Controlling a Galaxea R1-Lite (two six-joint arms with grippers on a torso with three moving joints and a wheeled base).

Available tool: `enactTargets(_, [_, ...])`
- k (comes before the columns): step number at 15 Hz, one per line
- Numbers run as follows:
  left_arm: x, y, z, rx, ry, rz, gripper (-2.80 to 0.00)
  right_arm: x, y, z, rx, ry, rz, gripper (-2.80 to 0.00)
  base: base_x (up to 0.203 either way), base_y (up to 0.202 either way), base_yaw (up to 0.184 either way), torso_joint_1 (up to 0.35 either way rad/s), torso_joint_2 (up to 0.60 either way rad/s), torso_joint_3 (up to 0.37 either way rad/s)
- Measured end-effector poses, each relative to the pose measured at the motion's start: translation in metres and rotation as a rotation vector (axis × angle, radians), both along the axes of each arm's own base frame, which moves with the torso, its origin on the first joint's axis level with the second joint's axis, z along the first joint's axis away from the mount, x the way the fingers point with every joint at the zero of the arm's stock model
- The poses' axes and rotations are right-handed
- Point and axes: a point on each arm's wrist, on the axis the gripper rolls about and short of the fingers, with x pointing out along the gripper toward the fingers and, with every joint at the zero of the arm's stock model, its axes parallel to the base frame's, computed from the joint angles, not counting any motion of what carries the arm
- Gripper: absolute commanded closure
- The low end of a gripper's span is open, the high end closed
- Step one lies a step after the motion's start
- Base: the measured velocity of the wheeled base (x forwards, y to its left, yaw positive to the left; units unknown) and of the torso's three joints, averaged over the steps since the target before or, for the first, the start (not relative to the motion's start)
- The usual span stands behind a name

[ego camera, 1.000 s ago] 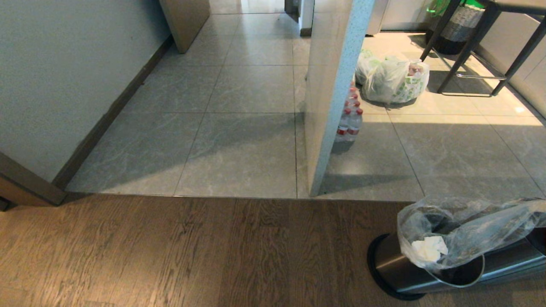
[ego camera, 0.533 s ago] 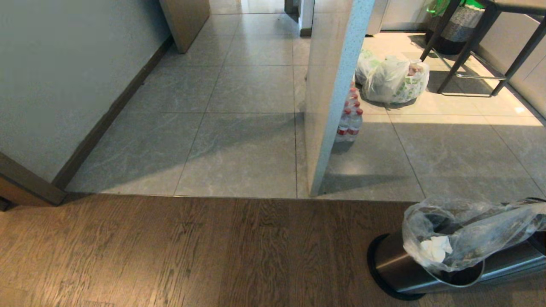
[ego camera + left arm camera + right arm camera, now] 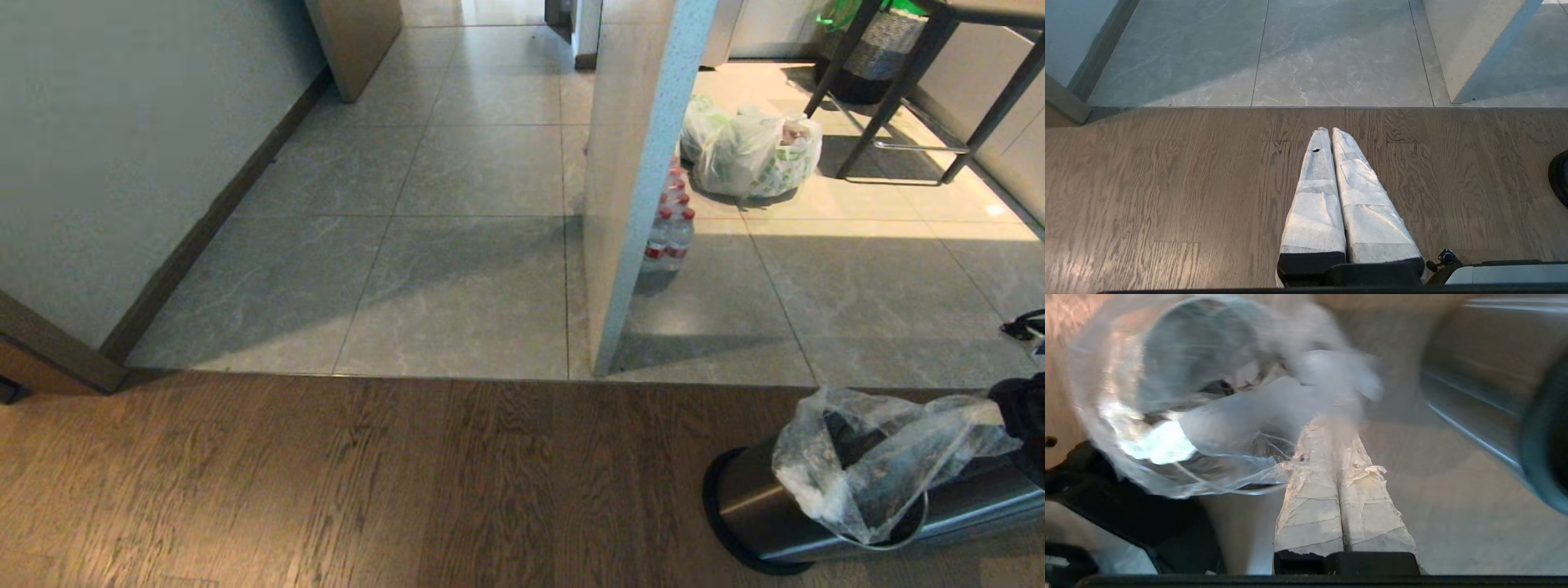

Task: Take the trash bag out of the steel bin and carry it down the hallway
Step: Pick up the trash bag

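The steel bin stands upright on the wooden floor at the lower right of the head view, its black base toward the left. The clear trash bag hangs out of its mouth and is stretched toward my right arm at the picture's right edge. In the right wrist view my right gripper is shut on the trash bag film, with the steel bin beside it. My left gripper is shut and empty over the wooden floor. The hallway runs ahead along the left wall.
A speckled pillar stands at the tile edge with a pack of water bottles behind it. A larger white bag with green print, black table legs and a woven basket are at the far right.
The bag has been drawn to the right and narrowed, and the white wad inside still shows. My right arm has come into the head view's right edge. The bin has stayed put.
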Motion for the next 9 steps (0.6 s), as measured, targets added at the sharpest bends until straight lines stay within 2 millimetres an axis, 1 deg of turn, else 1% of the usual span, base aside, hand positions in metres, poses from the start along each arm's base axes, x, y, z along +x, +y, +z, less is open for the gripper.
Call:
enactTargets(4, [0.0, 0.0, 0.0, 0.0, 0.0, 0.0, 0.0, 0.01, 0.019, -0.009, 0.021, 0.03, 0.055, 0.0, 0.0, 0.0, 0.0, 0.0, 0.0, 0.0])
enactTargets(5, [0.0, 0.0, 0.0, 0.0, 0.0, 0.0, 0.0, 0.01, 0.023, -0.012, 0.029, 0.04, 0.065, -2.8, 0.0, 0.0, 0.0, 0.0, 0.0, 0.0])
enactTargets(9, [0.0, 0.0, 0.0, 0.0, -0.001, 0.0, 0.0, 0.01, 0.04, -0.023, 0.057, 0.081, 0.102, -2.8, 0.0, 0.0, 0.0, 0.0, 0.0, 0.0])
